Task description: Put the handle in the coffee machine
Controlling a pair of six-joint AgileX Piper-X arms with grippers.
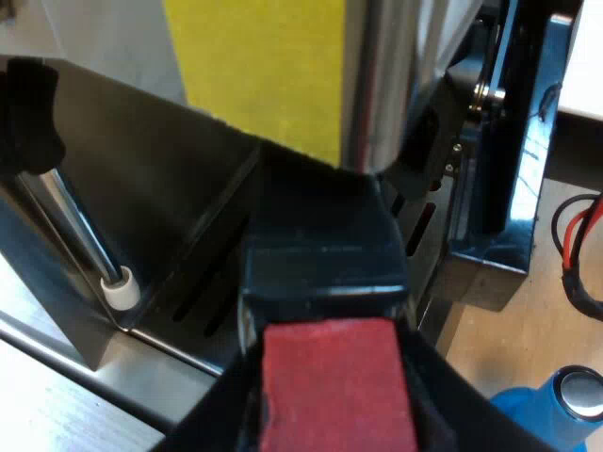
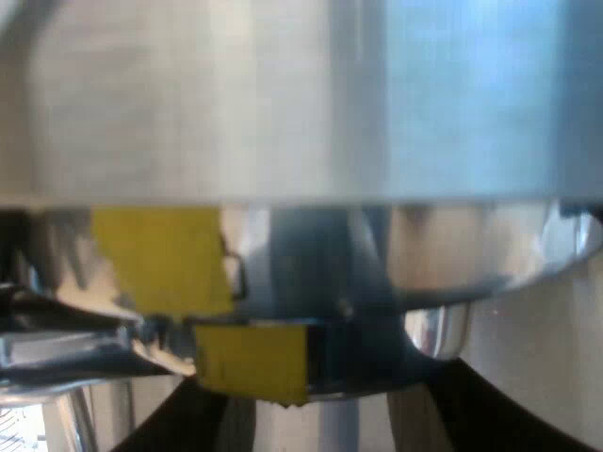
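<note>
Left claw (image 1: 332,419): clenched on the holder's handle (image 1: 325,259), its fingers either side of the red end (image 1: 337,381). The handle runs up to the yellow-taped metal part at the coffee machine's (image 1: 141,188) front, above the slotted tray. A blue tamper (image 1: 537,414) stands on the table (image 1: 523,330) nearby. Right claw (image 2: 320,428): close against taped metal; grip state cannot be told.

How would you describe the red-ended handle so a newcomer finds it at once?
Start at the steel espresso machine with the yellow patch on its front. Running out from beneath that patch is a dark handle, held in the left gripper. Its flat red end sets it apart from the blue tamper nearby.
</note>
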